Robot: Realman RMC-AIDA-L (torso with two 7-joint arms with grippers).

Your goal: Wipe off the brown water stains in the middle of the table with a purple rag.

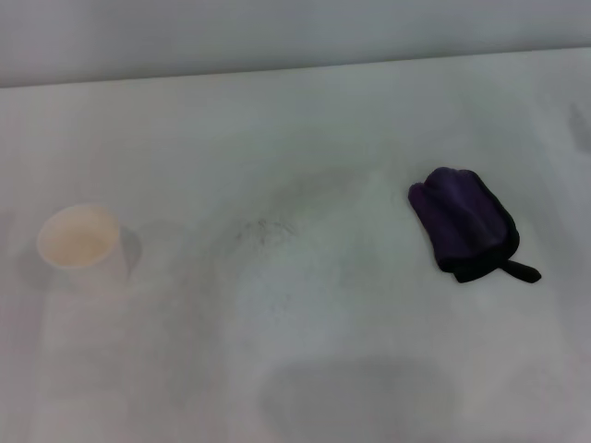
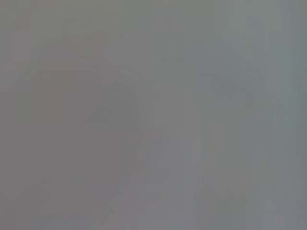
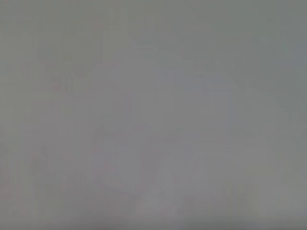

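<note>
The purple rag (image 1: 466,224) lies bunched on the white table (image 1: 305,351) at the right, its black loop tab pointing to the front right. No tan-brown blotch shows on the table; only a faint grey speckled smudge (image 1: 266,231) lies near the middle. Neither gripper nor arm is in the head view. Both wrist views show only a plain grey field with nothing to make out.
A white paper cup (image 1: 81,245) stands upright at the left of the table. The table's far edge (image 1: 295,69) runs along the top against a grey wall. A soft shadow (image 1: 355,397) lies at the front middle.
</note>
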